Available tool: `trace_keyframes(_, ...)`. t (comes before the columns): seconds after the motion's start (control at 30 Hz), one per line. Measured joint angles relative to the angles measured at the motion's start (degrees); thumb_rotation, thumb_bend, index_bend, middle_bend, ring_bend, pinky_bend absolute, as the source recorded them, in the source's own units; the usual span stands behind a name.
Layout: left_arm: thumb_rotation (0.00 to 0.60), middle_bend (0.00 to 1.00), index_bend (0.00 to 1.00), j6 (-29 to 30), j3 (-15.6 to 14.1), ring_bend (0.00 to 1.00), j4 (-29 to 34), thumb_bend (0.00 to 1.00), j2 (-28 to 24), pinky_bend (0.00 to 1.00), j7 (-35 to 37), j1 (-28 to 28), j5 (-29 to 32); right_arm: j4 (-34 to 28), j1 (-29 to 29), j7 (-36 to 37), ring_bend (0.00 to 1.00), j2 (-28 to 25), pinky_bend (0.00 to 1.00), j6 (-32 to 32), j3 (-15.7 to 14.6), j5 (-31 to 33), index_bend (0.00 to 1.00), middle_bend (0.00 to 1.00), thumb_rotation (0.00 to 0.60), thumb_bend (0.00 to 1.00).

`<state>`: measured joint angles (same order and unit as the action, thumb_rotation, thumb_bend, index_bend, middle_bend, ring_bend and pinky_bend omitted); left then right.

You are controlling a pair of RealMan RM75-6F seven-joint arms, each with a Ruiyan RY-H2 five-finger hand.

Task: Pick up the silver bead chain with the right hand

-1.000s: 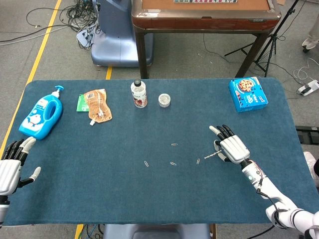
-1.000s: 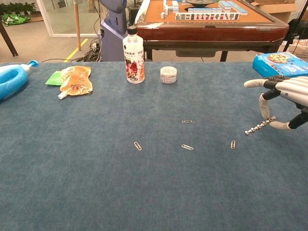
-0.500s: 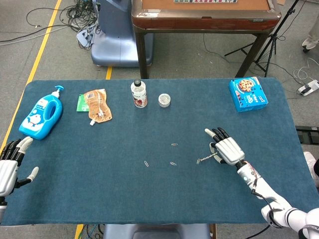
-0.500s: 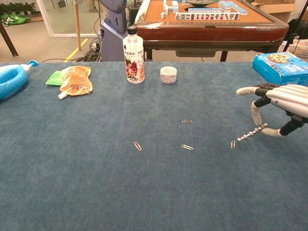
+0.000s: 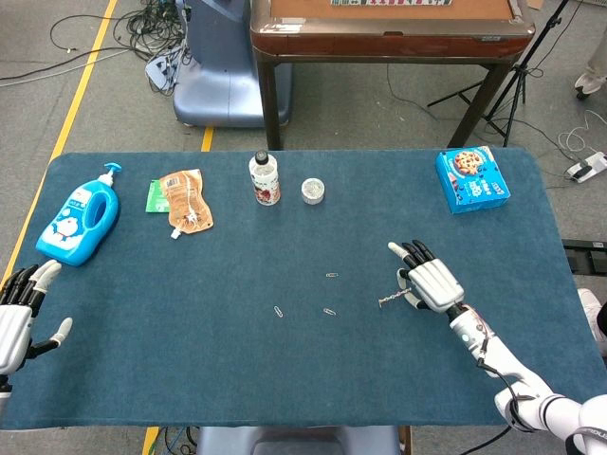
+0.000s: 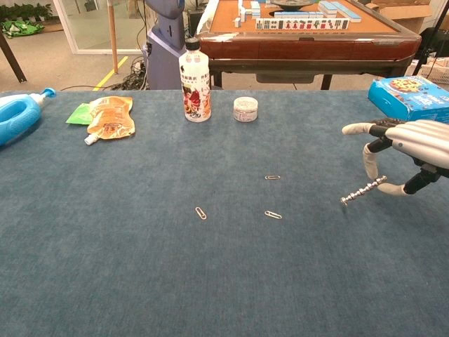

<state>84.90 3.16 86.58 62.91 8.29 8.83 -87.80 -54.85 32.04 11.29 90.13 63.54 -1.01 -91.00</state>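
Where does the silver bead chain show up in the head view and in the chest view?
Head view: silver bead chain right of centre, at the right hand.
Chest view: chain near the right edge, held off the cloth by that hand.
Shared landmark: the blue cookie box behind it.

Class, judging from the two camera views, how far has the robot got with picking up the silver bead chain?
Done: the right hand pinches one end of the silver bead chain. In hand: the chain slants down from the fingers, its far end at or just above the blue table cover. Left: nothing. The left hand waits apart, holding nothing.
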Motion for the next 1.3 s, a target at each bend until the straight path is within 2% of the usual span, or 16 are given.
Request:
trace_keyframes(0.23, 0.600, 0.00, 0.00, -0.4, 0.0, 0.00, 0.1, 0.36, 0.3, 0.00, -1.0, 0.2, 0.2, -1.9, -0.8, 0.1, 0.00, -2.3, 0.00, 1.6, 0.6, 0.4, 0.62, 0.06, 0.600, 0.31)
trace_keyframes(0.3, 0.600, 0.00, 0.00, -0.6, 0.0, 0.00, 0.2, 0.36, 0.4, 0.00, -1.4, 0.3, 0.3, -2.4, -1.0, -0.1, 0.00, -2.8, 0.00, 1.2, 0.4, 0.6, 0.52, 0.03, 0.600, 0.29)
trace_keyframes(0.43, 0.600, 0.00, 0.00, -1.0, 0.0, 0.00, 0.2, 0.36, 0.7, 0.00, -1.9, 0.5, 0.4, -4.3, -1.0, -0.9, 0.00, -4.4, 0.00, -1.3, 0.1, 1.5, 0.19, 0.00, 0.600, 0.22)
trace_keyframes(0.57, 0.600, 0.00, 0.00, -0.9, 0.1, 0.00, 0.2, 0.36, 0.7, 0.00, -2.0, 0.5, 0.4, -8.3, -0.7, -3.1, 0.00, -6.9, 0.00, -5.0, 0.1, 3.5, 0.05, 0.00, 0.600, 0.17)
trace_keyframes(0.77, 0.600, 0.00, 0.00, -0.7, 0.1, 0.00, 0.0, 0.36, 0.8, 0.00, -1.9, 0.4, 0.3, -12.8, -0.7, -5.1, 0.00, -9.8, 0.00, -6.7, 0.7, 5.7, 0.02, 0.00, 0.600, 0.17)
trace_keyframes(1.03, 0.600, 0.00, 0.00, -1.0, 0.0, 0.00, 0.1, 0.36, 0.9, 0.00, -2.1, 0.6, 0.2, -19.2, -3.7, -7.1, 0.00, -15.4, 0.00, -3.8, 0.3, 6.6, 0.00, 0.00, 0.600, 0.19)
trace_keyframes(1.3, 0.600, 0.00, 0.00, -3.6, -0.3, 0.00, 0.3, 0.36, 0.8, 0.00, -2.0, 1.5, 0.6, -26.6, -12.1, -12.5, 0.00, -21.1, 0.00, 7.1, -1.6, 7.1, 0.00, 0.00, 0.600, 0.19)
